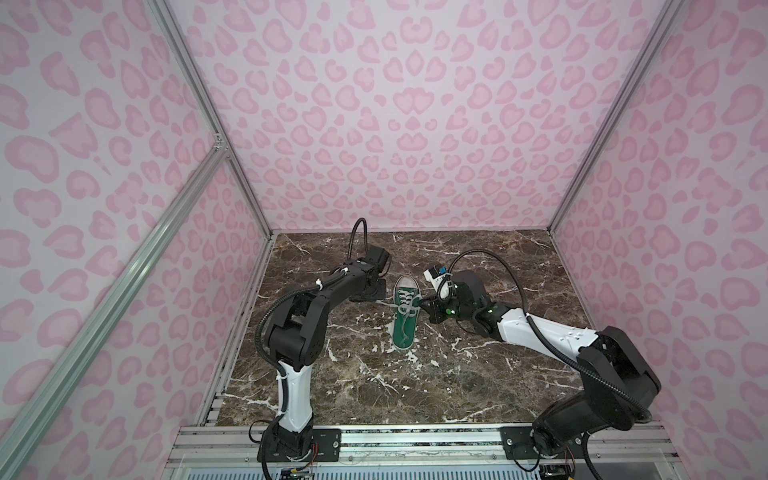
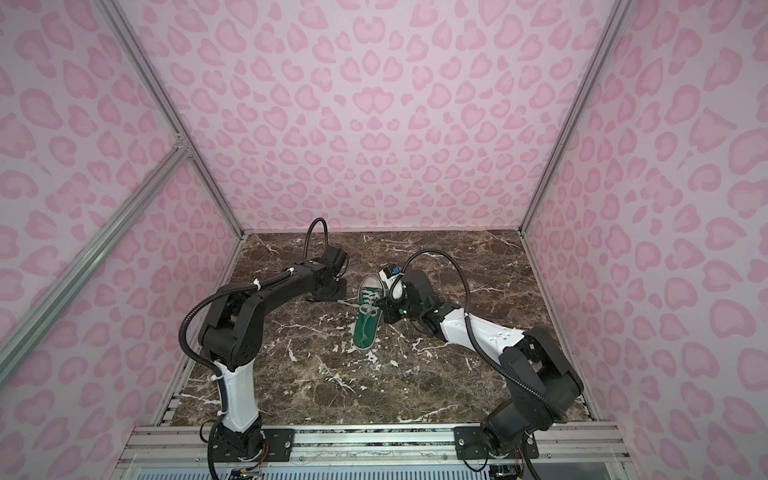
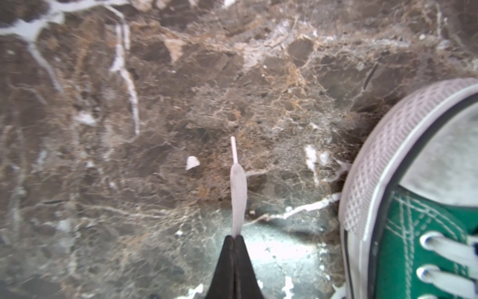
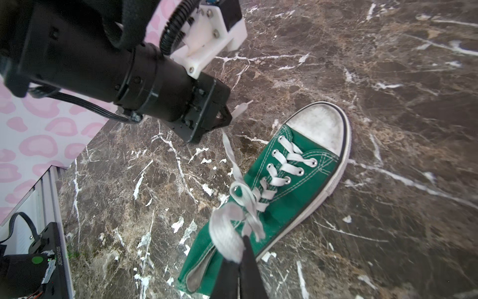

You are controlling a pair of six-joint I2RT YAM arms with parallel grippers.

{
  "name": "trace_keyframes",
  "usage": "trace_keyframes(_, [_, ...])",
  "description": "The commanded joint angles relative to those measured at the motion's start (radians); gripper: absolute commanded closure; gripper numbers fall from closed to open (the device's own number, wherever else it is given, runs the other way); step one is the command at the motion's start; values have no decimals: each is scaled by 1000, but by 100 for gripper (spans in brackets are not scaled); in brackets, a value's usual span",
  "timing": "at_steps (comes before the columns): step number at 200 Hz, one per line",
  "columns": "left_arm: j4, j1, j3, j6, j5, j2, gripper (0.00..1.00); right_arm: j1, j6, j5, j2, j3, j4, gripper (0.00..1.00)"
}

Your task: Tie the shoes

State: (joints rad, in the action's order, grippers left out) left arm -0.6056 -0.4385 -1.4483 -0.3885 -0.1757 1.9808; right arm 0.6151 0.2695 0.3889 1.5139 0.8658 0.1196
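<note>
Right pincer (image 4: pixel 240 261) clenches a lace loop (image 4: pixel 225 233) over the sneaker (image 4: pixel 292 186). Left pincer (image 3: pixel 234 239), wrist low, clamps a lace end (image 3: pixel 238 191).

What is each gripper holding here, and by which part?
The left gripper pinches the lace near its free tip; right gripper pinches a loop of lace over the shoe's top eyelets.

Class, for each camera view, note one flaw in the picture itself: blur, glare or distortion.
Left wrist view: a glare patch on the marble table beside the left tool; parts of it are smeared. Right wrist view: the lace loop at the right tool is out of focus, the shoe sharp. Both top views: frame rails splay outward.
</note>
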Motion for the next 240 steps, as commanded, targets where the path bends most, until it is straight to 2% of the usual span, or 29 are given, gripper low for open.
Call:
trace_keyframes(1, [-32, 16, 6, 32, -32, -37, 97, 0, 23, -51, -44, -34, -15, 97])
trace_keyframes(41, [-41, 41, 10, 69, -24, -81, 97, -25, 71, -104, -160, -136, -14, 97])
trace_keyframes(91, [-43, 49, 0, 99, -21, -65, 97, -71, 171, -171, -267, -253, -5, 97])
trace_keyframes(116, [-52, 62, -7, 111, -51, -69, 97, -90, 200, -156, -290, -286, -8, 96])
trace_keyframes(184, [-57, 127, -19, 134, -71, -97, 97, -96, 207, -104, -232, -280, -2, 96])
trace_keyframes(218, [-56, 161, -14, 139, -78, -103, 97, -115, 195, -91, -164, -238, -72, 97])
trace_keyframes(240, [-52, 172, -8, 140, -42, -104, 97, -122, 201, -115, -145, -221, -124, 97])
